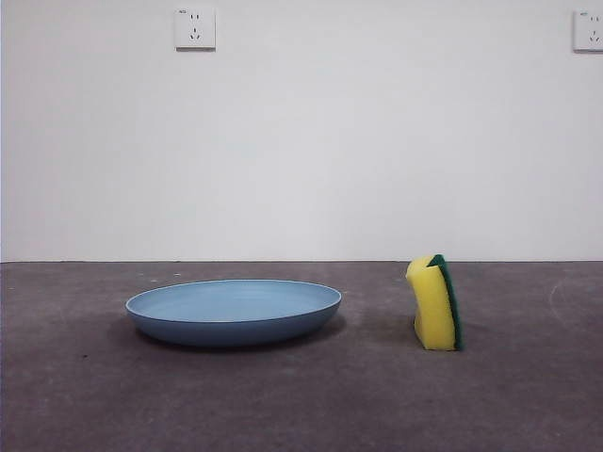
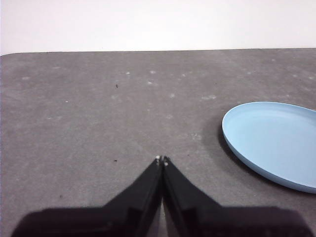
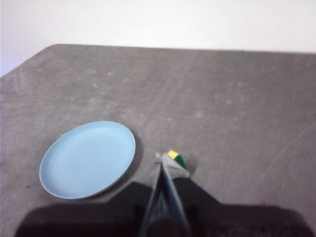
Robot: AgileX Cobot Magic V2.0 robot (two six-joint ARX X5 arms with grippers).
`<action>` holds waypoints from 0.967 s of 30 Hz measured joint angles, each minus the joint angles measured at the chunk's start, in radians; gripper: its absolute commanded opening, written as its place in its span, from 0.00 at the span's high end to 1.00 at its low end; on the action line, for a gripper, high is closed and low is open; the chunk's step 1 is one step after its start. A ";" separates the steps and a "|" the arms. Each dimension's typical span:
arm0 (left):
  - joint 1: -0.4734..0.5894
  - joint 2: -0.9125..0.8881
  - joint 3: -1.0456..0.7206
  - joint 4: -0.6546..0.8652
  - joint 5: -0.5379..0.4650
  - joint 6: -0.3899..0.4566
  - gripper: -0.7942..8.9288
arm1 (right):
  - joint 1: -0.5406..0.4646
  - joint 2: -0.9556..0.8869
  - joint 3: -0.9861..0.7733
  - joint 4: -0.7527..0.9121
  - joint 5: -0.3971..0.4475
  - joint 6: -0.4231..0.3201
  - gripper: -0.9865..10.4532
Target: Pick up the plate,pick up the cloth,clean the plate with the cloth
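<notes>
The light-blue plate (image 1: 234, 311) lies flat on the dark grey table, left of centre in the front view. It also shows in the left wrist view (image 2: 274, 143) and the right wrist view (image 3: 88, 159). The cloth, a yellow sponge with a green scouring face (image 1: 435, 303), stands on edge to the plate's right. In the right wrist view only a small part of it (image 3: 176, 157) shows past the jaw tips. My left gripper (image 2: 162, 160) is shut and empty, beside the plate. My right gripper (image 3: 161, 159) is shut and empty, well above the sponge. Neither gripper shows in the front view.
A white wall rises behind the table with two sockets, one (image 1: 195, 28) at the upper left and one (image 1: 588, 30) at the upper right. The table's far edge (image 2: 148, 51) and a rounded corner (image 3: 47, 49) show in the wrist views.
</notes>
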 measured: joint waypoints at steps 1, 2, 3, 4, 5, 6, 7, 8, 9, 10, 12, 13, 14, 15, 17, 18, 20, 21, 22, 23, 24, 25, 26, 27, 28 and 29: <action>0.000 0.000 0.000 0.000 0.000 0.000 0.92 | -0.005 -0.007 0.000 0.001 -0.001 -0.018 0.91; 0.000 0.000 0.000 0.000 0.000 0.000 0.92 | -0.015 -0.015 0.000 0.003 -0.004 -0.039 0.91; 0.000 0.000 0.000 0.000 0.000 0.000 0.92 | -0.031 -0.023 -0.005 0.018 -0.004 -0.062 0.91; 0.000 0.000 0.000 0.000 0.000 0.000 0.92 | -0.051 -0.032 -0.018 0.045 -0.004 -0.084 0.91; 0.000 0.000 0.000 0.000 0.000 0.000 0.92 | -0.072 -0.040 -0.036 0.072 -0.006 -0.103 0.91; 0.000 0.000 0.000 0.000 0.000 0.000 0.92 | -0.100 -0.051 -0.066 0.110 -0.008 -0.121 0.91; 0.000 0.000 0.000 0.000 0.000 0.000 0.92 | -0.126 -0.063 -0.099 0.140 -0.008 -0.131 0.91; 0.000 0.000 0.000 0.000 0.000 0.000 0.92 | -0.161 -0.080 -0.143 0.177 -0.010 -0.138 0.91; 0.000 0.000 0.000 0.000 0.000 0.000 0.92 | -0.196 -0.102 -0.190 0.213 -0.020 -0.140 0.91; 0.000 0.000 0.000 0.000 0.000 0.000 0.92 | -0.230 -0.124 -0.240 0.251 -0.040 -0.140 0.91; 0.000 0.000 0.000 0.000 0.000 0.000 0.92 | -0.290 -0.174 -0.328 0.304 -0.095 -0.137 0.91; 0.000 0.000 0.000 0.000 0.000 0.000 0.92 | -0.315 -0.203 -0.371 0.325 -0.116 -0.132 0.91; 0.000 0.000 0.000 0.000 0.000 0.000 0.92 | -0.332 -0.227 -0.405 0.336 -0.126 -0.131 0.91; 0.000 0.000 0.000 0.000 0.000 0.000 0.92 | -0.347 -0.255 -0.441 0.342 -0.131 -0.129 0.91; 0.000 0.000 0.000 0.000 0.000 0.000 0.92 | -0.367 -0.298 -0.502 0.345 -0.137 -0.124 0.91; 0.000 0.000 0.000 0.000 0.000 0.000 0.92 | -0.372 -0.318 -0.533 0.347 -0.137 -0.116 0.91; 0.000 0.000 0.000 0.000 0.000 0.000 0.92 | -0.373 -0.356 -0.587 0.345 -0.137 -0.097 0.91; 0.000 0.000 0.000 0.000 0.000 0.000 0.92 | -0.373 -0.376 -0.614 0.342 -0.137 -0.088 0.91; 0.000 0.000 0.000 0.000 0.000 0.000 0.92 | -0.373 -0.395 -0.637 0.338 -0.138 -0.080 0.91; 0.000 0.000 0.000 0.000 0.000 0.000 0.92 | -0.373 -0.409 -0.653 0.340 -0.138 -0.076 0.91; 0.000 0.000 0.000 0.000 0.000 0.000 0.92 | -0.373 -0.425 -0.673 0.341 -0.139 -0.068 0.91; 0.000 0.000 0.000 0.000 0.000 0.000 0.92 | -0.373 -0.436 -0.685 0.341 -0.138 -0.065 0.91; 0.000 0.000 0.000 0.000 0.000 0.000 0.92 | -0.373 -0.446 -0.698 0.341 -0.138 -0.061 0.91; 0.000 0.000 0.000 0.000 0.000 0.000 0.92 | -0.373 -0.459 -0.711 0.341 -0.138 -0.057 0.91; 0.000 0.000 0.000 0.000 0.000 0.000 0.92 | -0.373 -0.471 -0.725 0.341 -0.138 -0.050 0.91; 0.000 0.000 0.000 0.000 0.000 0.000 0.92 | -0.373 -0.481 -0.735 0.341 -0.138 -0.046 0.91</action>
